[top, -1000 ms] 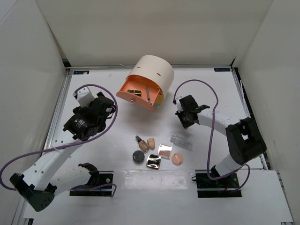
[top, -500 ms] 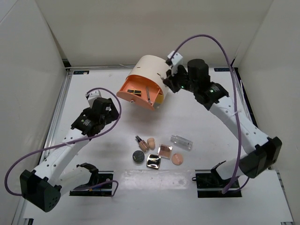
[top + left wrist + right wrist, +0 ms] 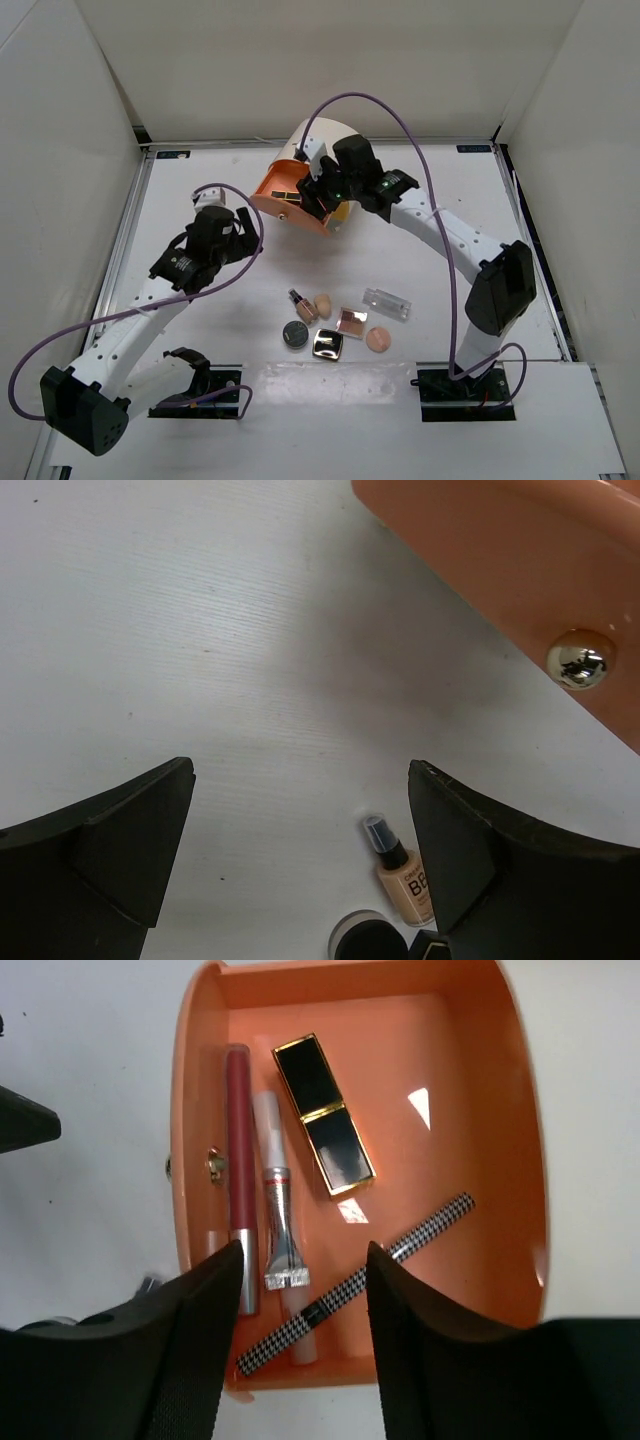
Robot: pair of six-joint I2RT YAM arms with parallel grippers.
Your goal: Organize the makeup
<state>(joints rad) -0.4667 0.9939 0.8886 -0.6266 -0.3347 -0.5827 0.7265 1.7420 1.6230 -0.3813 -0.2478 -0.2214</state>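
Loose makeup lies mid-table: a foundation bottle (image 3: 300, 303) (image 3: 400, 880), a beige sponge (image 3: 322, 304), a black round compact (image 3: 294, 333) (image 3: 368, 940), a shiny square compact (image 3: 327, 345), a pink square compact (image 3: 351, 322), a peach puff (image 3: 378, 339) and a clear case (image 3: 386, 303). My right gripper (image 3: 318, 192) (image 3: 303, 1255) hovers open over the orange drawer (image 3: 480, 1160), holding nothing. In the drawer lie a red tube (image 3: 238, 1160), a silver tube (image 3: 277, 1230), a black-and-gold case (image 3: 324, 1115) and a checkered pencil (image 3: 420, 1230). My left gripper (image 3: 243, 238) (image 3: 300, 775) stands wide open and empty above bare table, left of the drawer.
The cream cylinder organizer (image 3: 330, 150) stands at the back centre, its orange drawer (image 3: 275, 205) (image 3: 500, 560) pulled out toward the front left, with a gold knob (image 3: 580, 660) on its face. White walls enclose the table on three sides.
My right arm swung left from beside the cylinder to above the open drawer, and its jaws went from shut to open. The left arm shifted slightly toward the drawer.
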